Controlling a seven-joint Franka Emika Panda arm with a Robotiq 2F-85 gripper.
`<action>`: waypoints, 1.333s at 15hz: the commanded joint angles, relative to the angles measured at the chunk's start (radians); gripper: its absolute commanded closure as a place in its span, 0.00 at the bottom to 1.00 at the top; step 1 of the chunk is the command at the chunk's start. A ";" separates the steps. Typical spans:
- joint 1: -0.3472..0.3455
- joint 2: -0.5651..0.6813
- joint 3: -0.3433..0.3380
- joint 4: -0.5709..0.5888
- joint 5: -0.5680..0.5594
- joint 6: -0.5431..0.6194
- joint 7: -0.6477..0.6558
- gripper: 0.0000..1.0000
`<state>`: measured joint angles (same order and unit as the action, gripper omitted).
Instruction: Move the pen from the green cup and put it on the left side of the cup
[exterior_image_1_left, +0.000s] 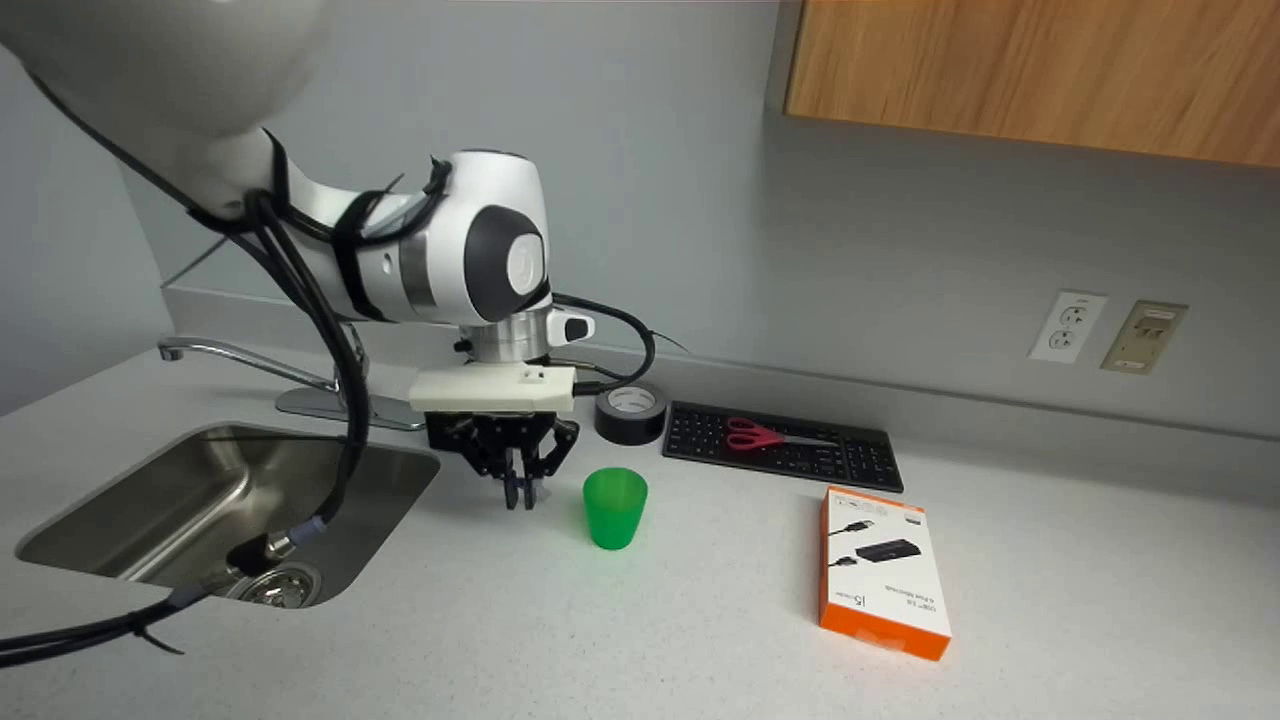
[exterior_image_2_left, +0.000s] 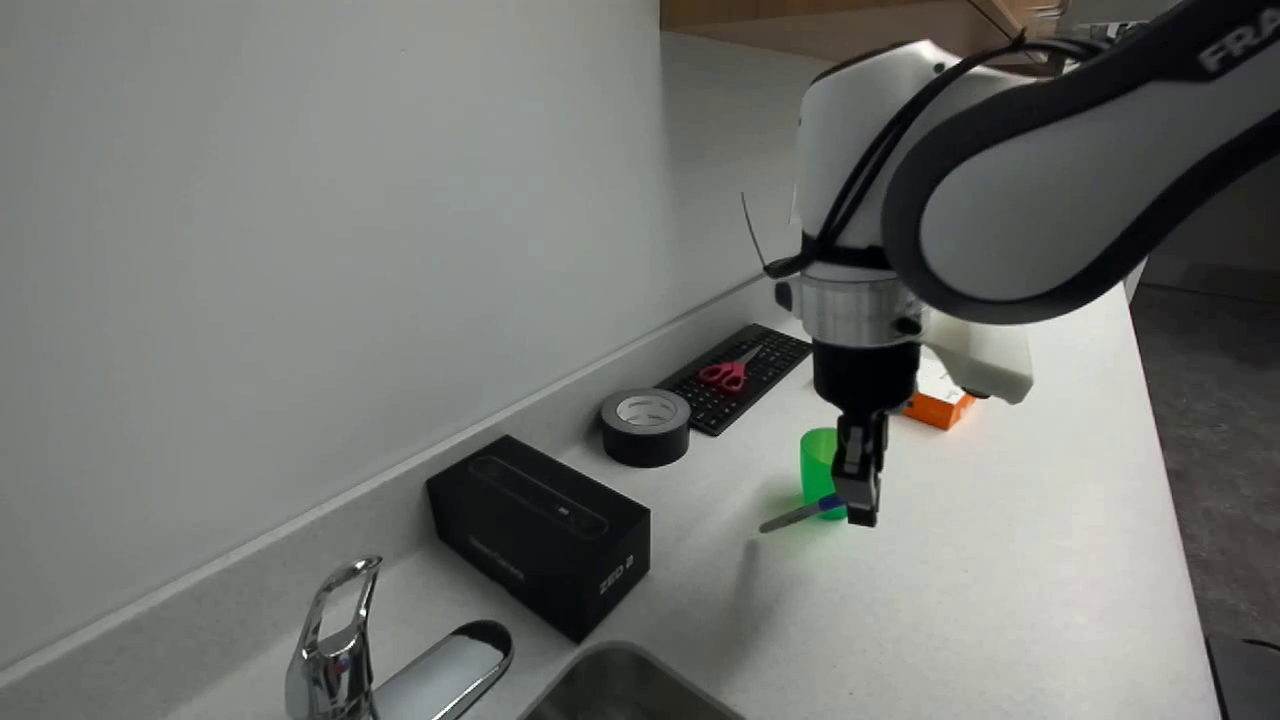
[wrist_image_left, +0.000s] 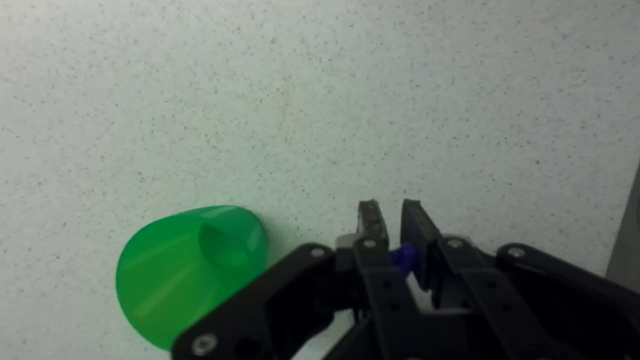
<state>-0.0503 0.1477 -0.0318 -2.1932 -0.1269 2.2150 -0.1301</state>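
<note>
White arm (exterior_image_2_left: 1000, 215), black cables (exterior_image_1_left: 355, 400), silver collar (exterior_image_2_left: 855, 312), pale "FRA" lettering (exterior_image_2_left: 1240, 42), 2 black fingers (wrist_image_left: 421, 227)

In the wrist view, beside the green cup (wrist_image_left: 165, 285), the gripper (wrist_image_left: 391, 212) hides most of the pen (wrist_image_left: 406, 256) and is cut off by the bottom edge.

Here's the counter (exterior_image_1_left: 700, 640), pale all over and finely dark-speckled up close in the wrist view! A steel sink (exterior_image_1_left: 180, 500) is let into it, and there's the chrome faucet (exterior_image_2_left: 335, 685) just beside that sink. Out on the surface, 1 green cup (exterior_image_1_left: 615, 510), standing upright between the sink and a white-and-orange box (exterior_image_1_left: 885, 580) lying flat, printed face up. Along the back in an exterior view it's a line of 3: a black box (exterior_image_2_left: 540, 540) marked ZED 2, then a roll of dark tape (exterior_image_2_left: 645, 445), then the black keyboard (exterior_image_1_left: 810, 462), just beside that tape!
</note>
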 joint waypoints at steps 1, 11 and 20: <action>-0.002 0.144 -0.016 0.106 -0.034 -0.008 0.007 0.96; 0.002 0.255 -0.015 0.213 -0.042 -0.125 -0.023 0.19; -0.002 0.241 -0.009 0.206 -0.025 -0.131 -0.012 0.00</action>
<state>-0.0506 0.3884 -0.0425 -1.9888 -0.1513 2.0851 -0.1424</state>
